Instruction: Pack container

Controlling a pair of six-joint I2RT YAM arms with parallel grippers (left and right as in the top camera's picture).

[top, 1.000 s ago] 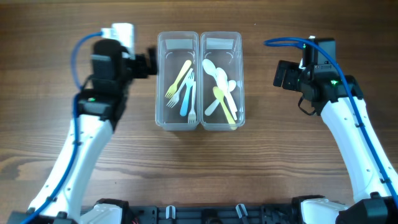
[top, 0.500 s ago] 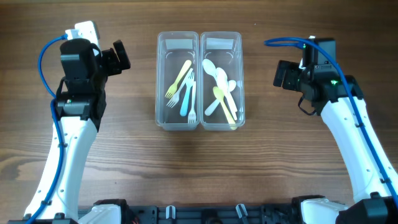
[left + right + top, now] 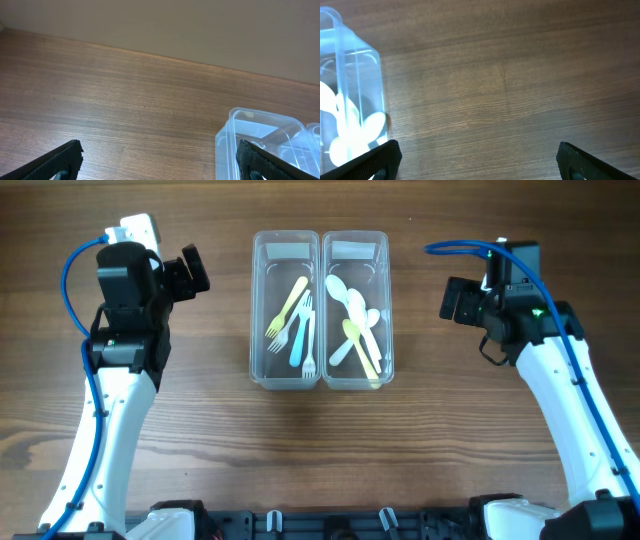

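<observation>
Two clear plastic containers stand side by side at the table's middle. The left container (image 3: 252,300) holds yellow, blue and teal forks (image 3: 296,328). White and yellow-green spoons (image 3: 354,322) lie in the right container (image 3: 388,290). My left gripper (image 3: 196,272) hangs open over bare wood left of them, empty. In the left wrist view my left gripper (image 3: 160,162) has the left container's corner (image 3: 260,131) by its right finger. My right gripper (image 3: 447,300) is open and empty to the right. In the right wrist view my right gripper (image 3: 480,160) sees the right container (image 3: 357,95) at far left.
The brown wooden table (image 3: 320,450) carries nothing else. Its far edge meets a pale wall (image 3: 200,25) in the left wrist view. Both arms' white links run down toward the front edge, with blue cables above them.
The left arm has swung left, away from the left container's side, then stopped. The right arm and the containers have not moved.
</observation>
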